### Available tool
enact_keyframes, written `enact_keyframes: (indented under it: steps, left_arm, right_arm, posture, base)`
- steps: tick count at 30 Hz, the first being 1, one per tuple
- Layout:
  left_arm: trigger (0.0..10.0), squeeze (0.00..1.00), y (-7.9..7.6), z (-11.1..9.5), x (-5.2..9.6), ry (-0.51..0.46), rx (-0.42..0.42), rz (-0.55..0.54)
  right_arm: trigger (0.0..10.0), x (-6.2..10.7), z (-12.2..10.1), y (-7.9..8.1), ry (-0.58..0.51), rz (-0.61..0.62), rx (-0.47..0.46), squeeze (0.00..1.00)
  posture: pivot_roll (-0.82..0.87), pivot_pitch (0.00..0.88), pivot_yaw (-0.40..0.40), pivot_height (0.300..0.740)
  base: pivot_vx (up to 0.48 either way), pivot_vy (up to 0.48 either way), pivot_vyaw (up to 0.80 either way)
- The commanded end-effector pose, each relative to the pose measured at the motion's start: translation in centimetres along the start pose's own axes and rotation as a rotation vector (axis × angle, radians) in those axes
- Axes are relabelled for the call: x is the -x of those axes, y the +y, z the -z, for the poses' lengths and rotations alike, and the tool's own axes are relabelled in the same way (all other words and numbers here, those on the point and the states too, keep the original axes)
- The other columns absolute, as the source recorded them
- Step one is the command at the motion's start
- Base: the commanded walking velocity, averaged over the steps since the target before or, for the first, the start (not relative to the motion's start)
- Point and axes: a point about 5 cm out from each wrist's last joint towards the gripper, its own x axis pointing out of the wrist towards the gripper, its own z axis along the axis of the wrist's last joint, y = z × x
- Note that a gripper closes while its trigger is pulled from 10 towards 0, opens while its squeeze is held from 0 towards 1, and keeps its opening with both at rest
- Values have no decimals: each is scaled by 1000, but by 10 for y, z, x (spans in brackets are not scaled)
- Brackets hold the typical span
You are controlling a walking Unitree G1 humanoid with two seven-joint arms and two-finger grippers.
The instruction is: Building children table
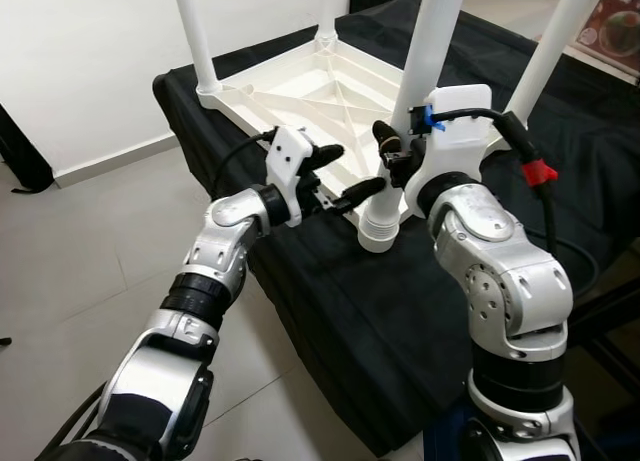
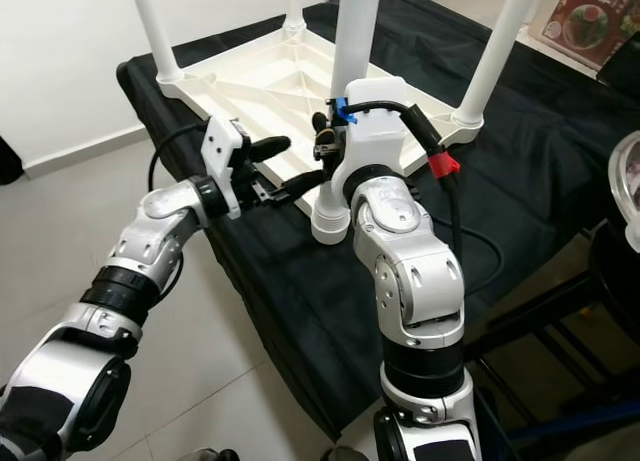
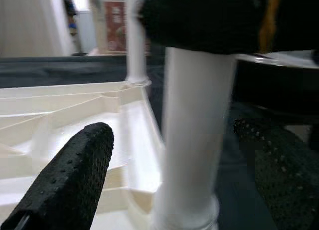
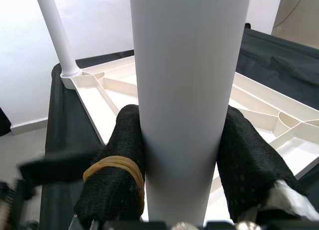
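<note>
The white tabletop (image 1: pixel 300 86) lies upside down on a desk (image 1: pixel 330 311) draped in black cloth, near the desk's left edge. Three legs already stand up from its corners. The fourth leg (image 1: pixel 415 91) is at the corner nearest the robot, its ringed foot (image 1: pixel 379 226) at the tabletop's near edge.

The right gripper (image 4: pixel 182 155) is clamped on this leg, one finger pressed to each side. The left gripper (image 1: pixel 340 176) sits just beside the leg's lower end with its fingers (image 3: pixel 70 175) spread wide and holding nothing; the leg stands between them, untouched.

The step in hand looks like seating the last leg in its corner socket. To do it well, the right gripper should keep the leg upright, in line with the others, and press straight down rather than at a slant. The left could close low on the leg to steady it. Whether the end is already in its socket is hard to tell, since the leg's own collar hides the joint.
</note>
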Motion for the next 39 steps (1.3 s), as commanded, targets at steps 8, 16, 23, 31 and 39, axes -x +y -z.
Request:
enact_keyframes:
  steps: [8, 16, 23, 31, 39]
  left_arm:
    - [10000, 0, -6, 1, -14, -4, 1, 60]
    - [0, 0, 7, -1, -14, 6, -32, -41]
    - [0, 0, 3, -3, -19, -28, -31, -44]
    - [0, 0, -1, 0, -20, -48, -33, -39]
    - [0, 0, 2, 1, -16, -49, -41, -46]
  right_arm:
    - [10000, -1, 26, 8, 156, -50, -8, 0]
    - [10000, -1, 25, 11, 156, -70, -7, 0]
    - [10000, -1, 24, 12, 154, -74, -5, 0]
    - [10000, -2, 16, 11, 97, -150, 22, 0]
    - [10000, -7, -10, -6, -41, -287, -19, 1000]
  posture:
    - [-121, 198, 5, 740]
    - [-121, 194, 4, 740]
    - [-130, 184, 5, 740]
    - [-129, 182, 9, 740]
    - [-123, 183, 5, 740]
  base:
    - [0, 0, 0]
    - [0, 0, 0]
    - [0, 0, 0]
    - [0, 0, 0]
    - [0, 0, 0]
